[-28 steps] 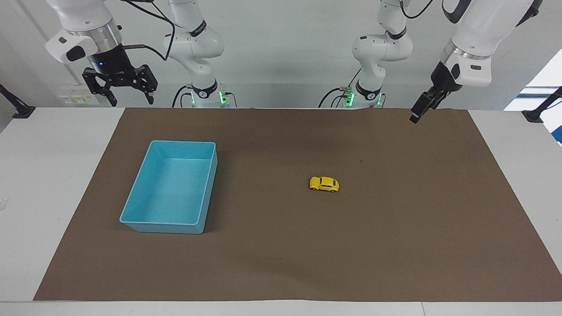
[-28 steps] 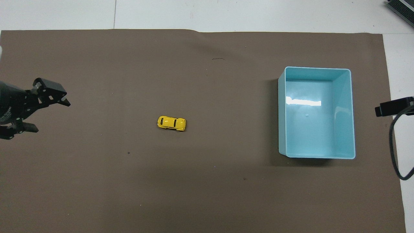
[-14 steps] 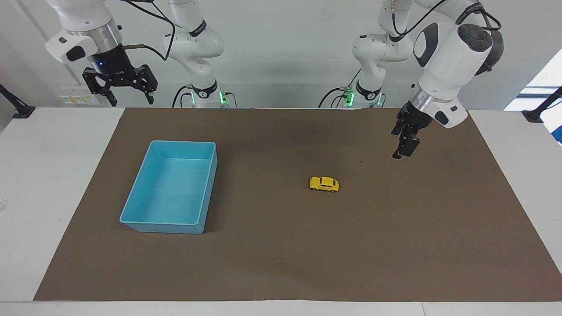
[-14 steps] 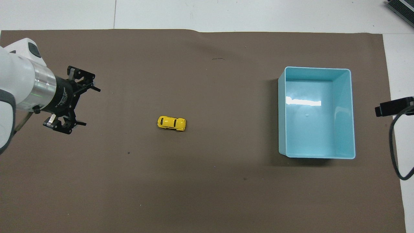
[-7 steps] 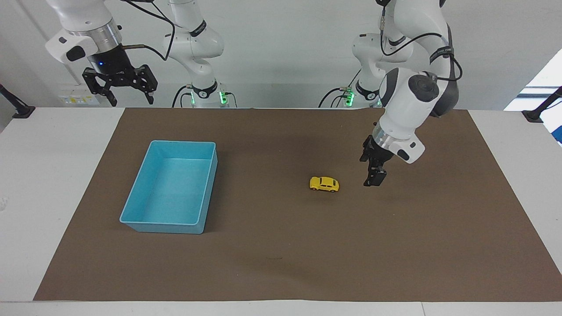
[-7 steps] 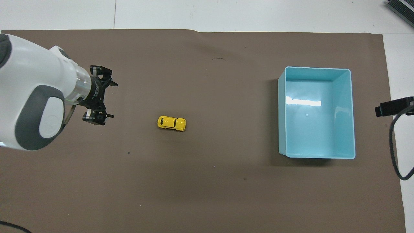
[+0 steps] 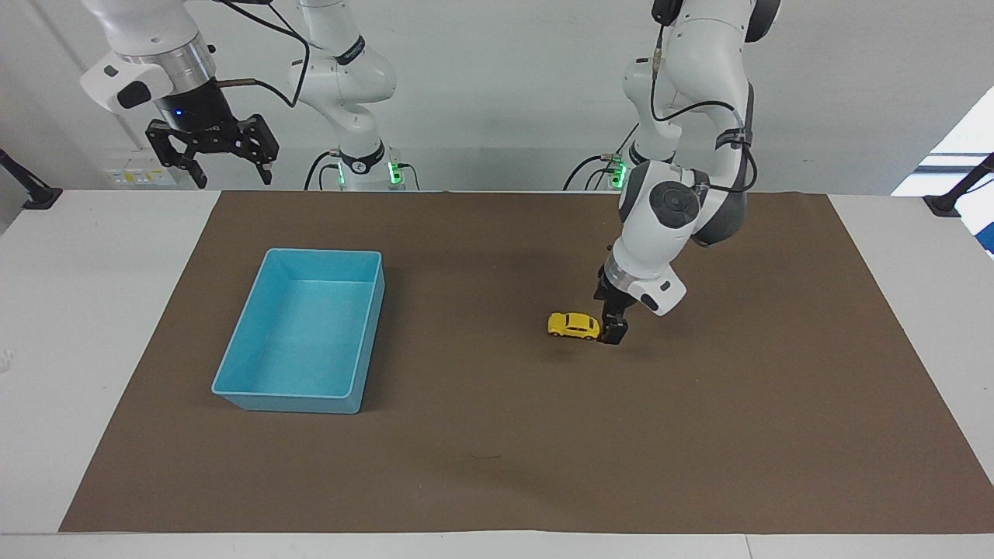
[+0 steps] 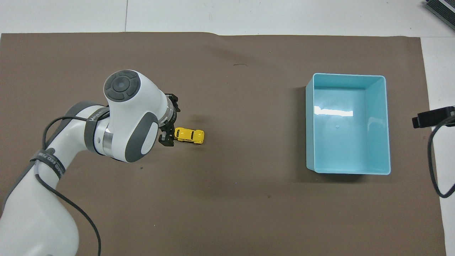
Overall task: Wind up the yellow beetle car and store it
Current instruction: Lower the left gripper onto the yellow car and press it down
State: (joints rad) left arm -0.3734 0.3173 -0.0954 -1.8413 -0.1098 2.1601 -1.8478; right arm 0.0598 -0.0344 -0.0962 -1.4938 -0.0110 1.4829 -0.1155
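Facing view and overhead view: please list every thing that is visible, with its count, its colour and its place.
small rounded toy beetle car: one, bright yellow, on the mat, toward the left arm's end.
rectangular plastic bin: one, light blue, on the mat, toward the right arm's end.
paper mat: one, brown, covering the table.
table: one, white.
left end effector: one, black, open, low at the car's end.
right end effector: one, black, open, raised, waiting above the table edge.
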